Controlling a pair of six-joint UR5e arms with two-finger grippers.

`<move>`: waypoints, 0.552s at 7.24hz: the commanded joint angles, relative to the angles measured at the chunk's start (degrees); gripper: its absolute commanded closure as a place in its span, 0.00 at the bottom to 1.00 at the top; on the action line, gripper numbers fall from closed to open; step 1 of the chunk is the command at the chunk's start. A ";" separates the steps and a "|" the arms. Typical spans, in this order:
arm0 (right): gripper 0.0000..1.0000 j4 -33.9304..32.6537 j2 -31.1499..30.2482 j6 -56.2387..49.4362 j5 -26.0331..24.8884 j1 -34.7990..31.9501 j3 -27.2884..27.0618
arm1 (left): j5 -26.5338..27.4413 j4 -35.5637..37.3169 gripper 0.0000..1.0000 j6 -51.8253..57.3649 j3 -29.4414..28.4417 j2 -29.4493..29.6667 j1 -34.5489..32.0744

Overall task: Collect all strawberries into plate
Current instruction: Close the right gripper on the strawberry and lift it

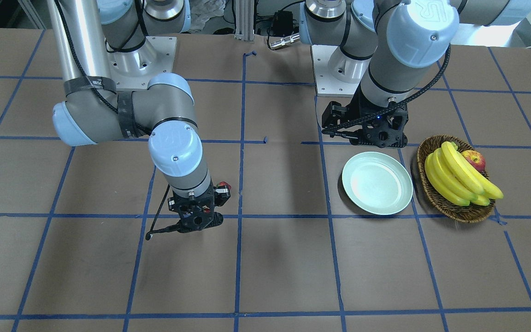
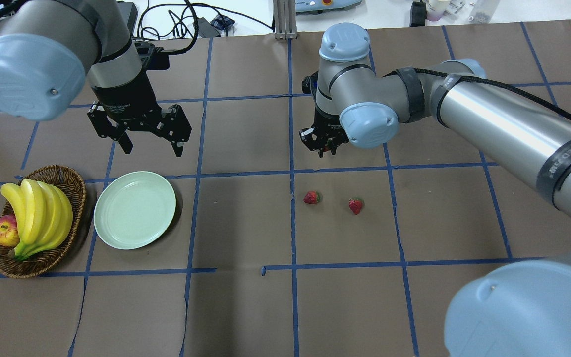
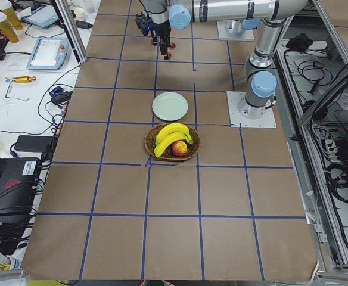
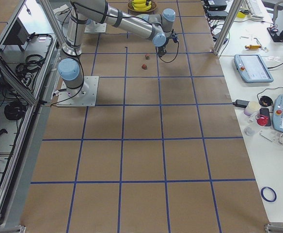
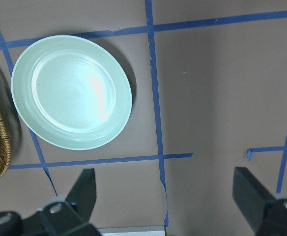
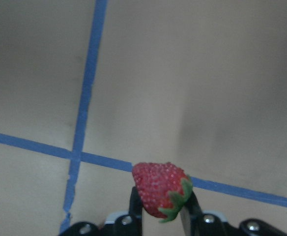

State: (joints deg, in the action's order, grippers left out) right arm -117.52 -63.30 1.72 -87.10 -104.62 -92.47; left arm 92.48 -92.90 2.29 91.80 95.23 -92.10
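Note:
My right gripper (image 2: 326, 147) is shut on a red strawberry (image 6: 160, 189) and holds it above the table; in the right wrist view the berry sits between the fingertips. Two more strawberries lie on the table closer to the robot's base, one (image 2: 312, 197) to the left and one (image 2: 355, 205) to the right. The front view shows only one of them (image 1: 223, 186) beside the right gripper (image 1: 196, 216). The pale green plate (image 2: 134, 208) lies empty on the left. My left gripper (image 2: 151, 144) is open and empty, raised over the table beyond the plate (image 5: 72, 91).
A wicker basket (image 2: 70, 178) with bananas (image 2: 37, 213) and an apple (image 2: 4, 232) stands just left of the plate. Blue tape lines grid the brown table. The right arm's long link crosses the right side of the overhead view.

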 commanded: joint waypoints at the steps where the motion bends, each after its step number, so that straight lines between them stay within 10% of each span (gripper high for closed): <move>1: 1.00 -0.08 0.28 4.42 0.00 -4.87 1.41 | 0.24 0.00 0.00 -0.01 -0.48 -0.48 0.34; 4: 1.00 0.18 2.56 4.43 4.48 -7.26 0.80 | 0.24 0.00 0.00 -0.01 -0.04 -0.30 0.43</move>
State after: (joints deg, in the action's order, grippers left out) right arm -117.52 -61.66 6.05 -84.21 -111.14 -91.28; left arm 92.68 -92.88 2.28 91.65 94.87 -91.70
